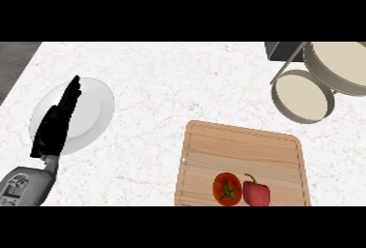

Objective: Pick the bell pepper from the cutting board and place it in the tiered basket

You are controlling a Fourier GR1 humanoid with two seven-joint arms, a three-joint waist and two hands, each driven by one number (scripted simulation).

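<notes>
Head view
Surface: white speckled stone surface [178, 77] fills nearly the whole view; a dark strip of floor shows past its upper left corner.
Cutting board: pale wooden cutting board [243, 145] with rounded corners and a groove along its rim, lying flat at lower right of centre, its near end cut off by the view's lower edge.
Bell pepper: red bell pepper [256, 193] with a green stem, on the near part of the cutting board, towards its right side, stem pointing away from the robot.
Tomato: red tomato [227, 188] with a green star-shaped top, on the cutting board just left of the bell pepper; the two look to be touching or all but touching.
Tiered basket: tiered basket [282, 97] at the upper right corner, two round grey-rimmed trays with cream insides, the larger partly cut off by the right edge, the smaller lower and to its left, joined by thin grey posts.
Plate: white round plate [93, 116] at left, well apart from the cutting board.
Left hand: black left hand [57, 121] at the end of a grey forearm rising from the lower left, fingers straight and together, pointing up over the plate, holding nothing.
Right hand: does not show.
</notes>
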